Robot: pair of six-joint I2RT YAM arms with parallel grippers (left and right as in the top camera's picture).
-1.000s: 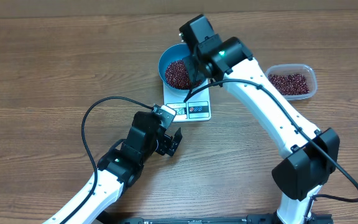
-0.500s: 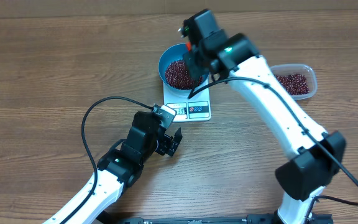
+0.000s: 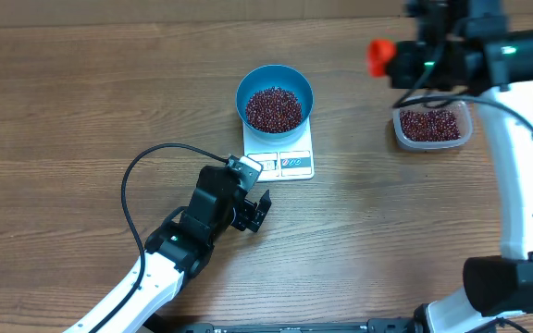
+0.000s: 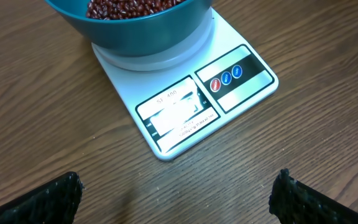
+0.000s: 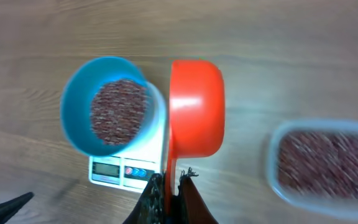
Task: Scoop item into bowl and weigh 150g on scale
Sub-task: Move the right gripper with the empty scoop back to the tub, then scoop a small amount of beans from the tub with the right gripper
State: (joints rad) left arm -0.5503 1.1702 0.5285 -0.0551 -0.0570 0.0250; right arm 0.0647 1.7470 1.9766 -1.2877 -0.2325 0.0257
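Because the bowl (image 3: 243,92) has to be weighed, it is sitting right on top of the white scale (image 3: 290,165), near the middle of the table (image 3: 63,111). A heap of red-brown beans (image 3: 274,108) is lying inside it.

Our right gripper (image 5: 171,186) is squeezing tight on the thin handle of the orange scoop (image 5: 194,115), so the scoop is not slipping. We are holding it up in the air at the far right, just beside the clear container (image 3: 465,120), because the spare beans (image 3: 428,125) are waiting in there. We cannot tell if any beans are riding in the scoop.

Our left gripper (image 3: 261,211) is waiting on the near side of the scale, jaws spread wide, holding nothing. Its camera is facing the scale's little screen, but the number is looking too blurry for us to read.
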